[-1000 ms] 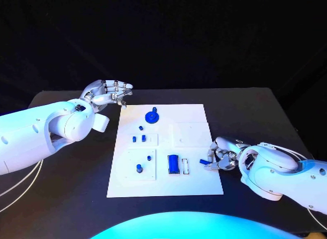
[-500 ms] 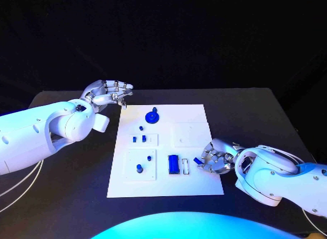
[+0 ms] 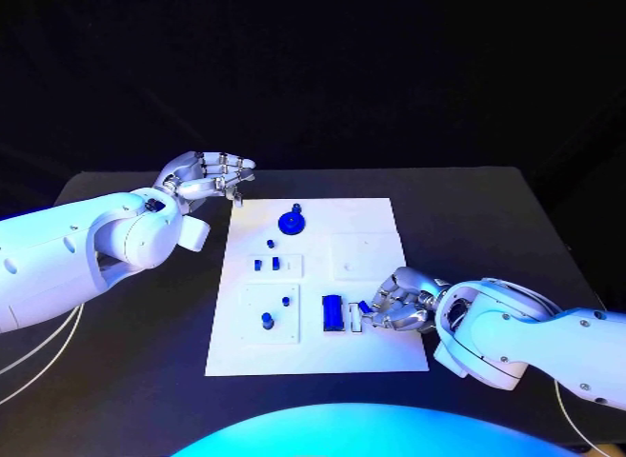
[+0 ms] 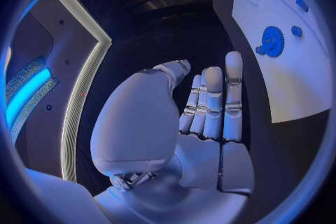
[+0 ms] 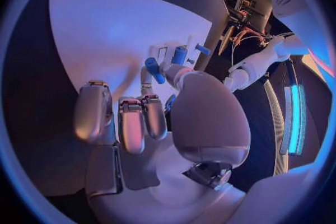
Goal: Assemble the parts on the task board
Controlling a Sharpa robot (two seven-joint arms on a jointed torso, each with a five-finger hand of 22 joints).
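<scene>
Head view, your right silver hand (image 3: 395,307) sits over the white task board's (image 3: 368,357) right edge, pinching a small blue part (image 3: 366,307) beside the blue rectangular block (image 3: 332,311) | your left silver hand (image 3: 210,175) hovers off the board's far-left corner above the black tabletop (image 3: 148,381), fingers straight, holding nothing | blue gear-shaped disc (image 3: 292,223) stands near the board's far end.

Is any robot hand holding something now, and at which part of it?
The right robot hand pinches a small blue part over the task board; the grip place is hidden. The left robot hand holds nothing.
</scene>
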